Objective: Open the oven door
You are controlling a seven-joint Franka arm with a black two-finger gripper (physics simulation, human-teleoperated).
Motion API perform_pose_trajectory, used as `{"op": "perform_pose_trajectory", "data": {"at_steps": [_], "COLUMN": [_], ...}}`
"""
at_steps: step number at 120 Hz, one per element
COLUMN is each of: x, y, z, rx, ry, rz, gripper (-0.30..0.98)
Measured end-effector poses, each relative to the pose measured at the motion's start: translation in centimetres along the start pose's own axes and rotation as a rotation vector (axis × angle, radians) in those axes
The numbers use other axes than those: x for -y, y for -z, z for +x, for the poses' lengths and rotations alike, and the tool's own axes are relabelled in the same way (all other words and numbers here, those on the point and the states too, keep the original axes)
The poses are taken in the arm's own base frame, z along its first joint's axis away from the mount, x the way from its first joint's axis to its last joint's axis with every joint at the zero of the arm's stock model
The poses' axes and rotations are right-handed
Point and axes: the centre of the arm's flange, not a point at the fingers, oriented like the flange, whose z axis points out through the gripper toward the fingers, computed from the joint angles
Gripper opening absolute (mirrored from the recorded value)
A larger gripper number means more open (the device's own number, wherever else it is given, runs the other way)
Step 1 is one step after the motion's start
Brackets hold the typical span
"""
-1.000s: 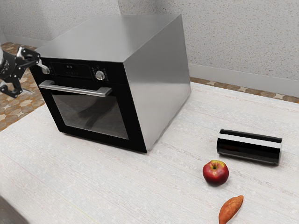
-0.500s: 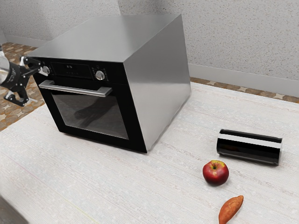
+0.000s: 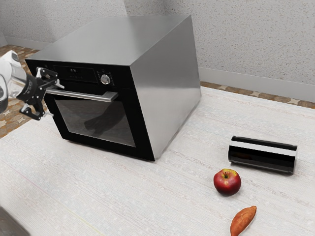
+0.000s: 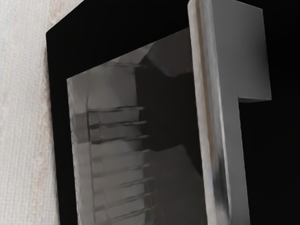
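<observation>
Exterior view, hand: wide, fingers well apart, gripping nothing; at the exterior view's left, in front of the oven, aimed at one end of the handle.
Contact: cannot tell whether touching the handle or just beside it.
Oven door: closed, flush with the oven front, below the control panel.
Handle: silver bar across the upper part of the door, above the window; end nearer the exterior view's left partly hidden behind the hand.
Knob: round, silver, on the control panel, above the handle's end nearer the exterior view's right.
Wrist view, door: seen close up, with the handle and its end mount standing out from the black front.
Wrist view, window: dark, with thin rack-like bars and a darker shape, maybe a reflection, beside the handle.
Black cylinder: on its side on the tabletop, toward the exterior view's right, light stripe along its length.
Apple: red, yellowish around the stem, near the cylinder.
Sweet potato: orange-brown, tapered, near the apple, on the side away from the cylinder.
</observation>
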Motion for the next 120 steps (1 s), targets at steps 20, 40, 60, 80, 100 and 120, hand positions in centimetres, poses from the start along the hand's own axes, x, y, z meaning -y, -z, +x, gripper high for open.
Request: {"op": "perform_pose_trajectory", "data": {"at_steps": [20,40,60,80,100,120], "x": [-0.4,-0.9,-0.5,0.1,1.0,6.3], "y": [-0.3,-1.0,-1.8,-3.4,-3.8,-1.2], "z": [-0.2,-0.6,-0.3,-0.2,-0.2,-0.5], "rx": [-0.007,-0.007,-0.008,-0.003,-0.004,-0.017], "ry": [0.002,0.000,0.013,0.023,0.033,0.081], "rz": [-0.002,-0.001,0.010,0.036,0.049,0.062], "gripper": [0.68,0.68,0.68,0.68,0.68,0.68]}}
